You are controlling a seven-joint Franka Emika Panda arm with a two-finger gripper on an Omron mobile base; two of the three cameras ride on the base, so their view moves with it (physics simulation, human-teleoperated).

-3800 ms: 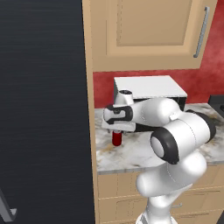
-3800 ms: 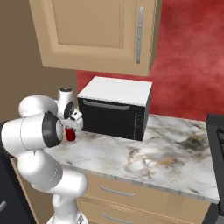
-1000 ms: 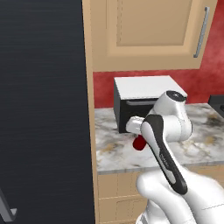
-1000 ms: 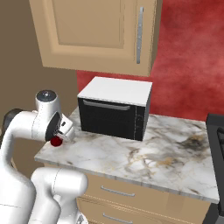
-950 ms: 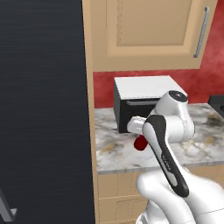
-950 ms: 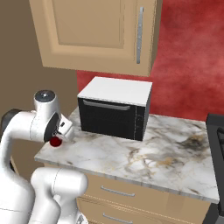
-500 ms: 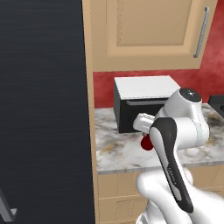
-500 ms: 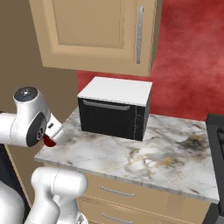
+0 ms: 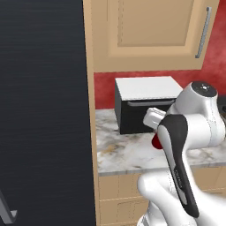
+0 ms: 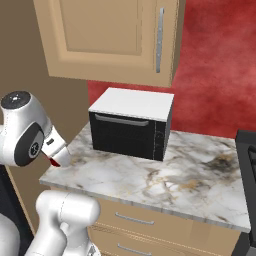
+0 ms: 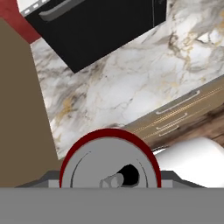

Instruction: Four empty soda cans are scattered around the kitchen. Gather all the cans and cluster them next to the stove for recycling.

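A red soda can [image 11: 109,164] with a silver top fills the bottom of the hand view, seen end-on, and my gripper [image 11: 109,180] is shut on it. In the left base view only a sliver of the red can [image 9: 156,142] peeks out behind my forearm, in front of the microwave. From the right base view the can [image 10: 55,161] hangs above the counter's left end, with the gripper [image 10: 54,156] around it. The black stove [image 10: 247,159] shows at the far right edge of the counter.
A black microwave [image 10: 131,129] with a white top stands at the back of the marble counter [image 10: 165,180]. Wooden wall cabinets [image 10: 115,40] hang above it. A tall dark panel [image 9: 42,110] bounds the counter on the left. Drawers [image 10: 150,225] run below the counter edge.
The can, standing on the counter's left end earlier, is now off the surface in the gripper. Over the last second the arm has swung, carrying the can toward the counter's front edge.
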